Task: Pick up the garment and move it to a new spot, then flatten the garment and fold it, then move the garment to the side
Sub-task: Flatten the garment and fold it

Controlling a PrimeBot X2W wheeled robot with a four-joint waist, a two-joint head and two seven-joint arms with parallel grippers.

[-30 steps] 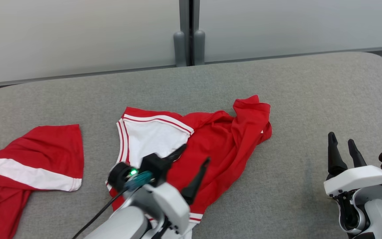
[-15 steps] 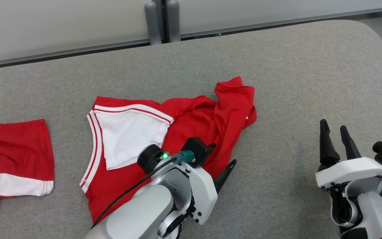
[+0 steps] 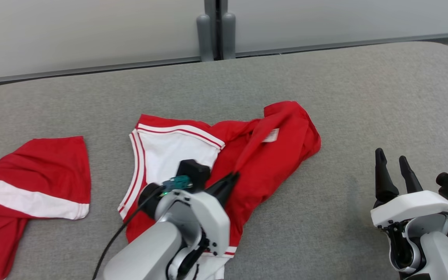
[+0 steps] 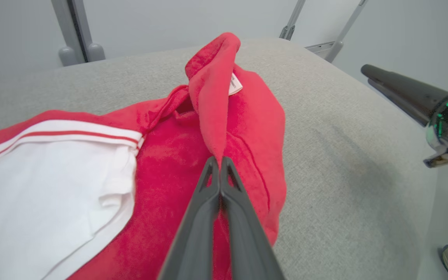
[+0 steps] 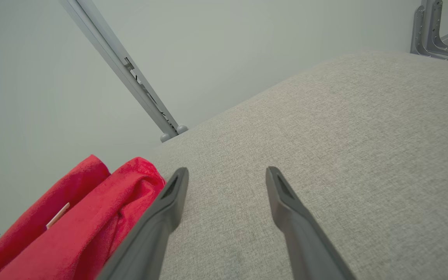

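STEP: pick-up | garment point(image 3: 270, 155) crumpled mid grey cushion point(image 3: 364, 85), one fold tented | left gripper point(image 4: 221, 159) pinching that fold | right gripper point(image 3: 392, 163) spread, hovering apart (nothing held) | ADVICE: lift slowly, keep pinch firm, avoid dragging.

Bare grey upholstery point(image 3: 364, 116) lies open right of the red-and-white garment point(image 3: 270, 163); a second red garment point(image 3: 33, 167) blocks the left, grey posts point(image 3: 205, 39) the far edge.
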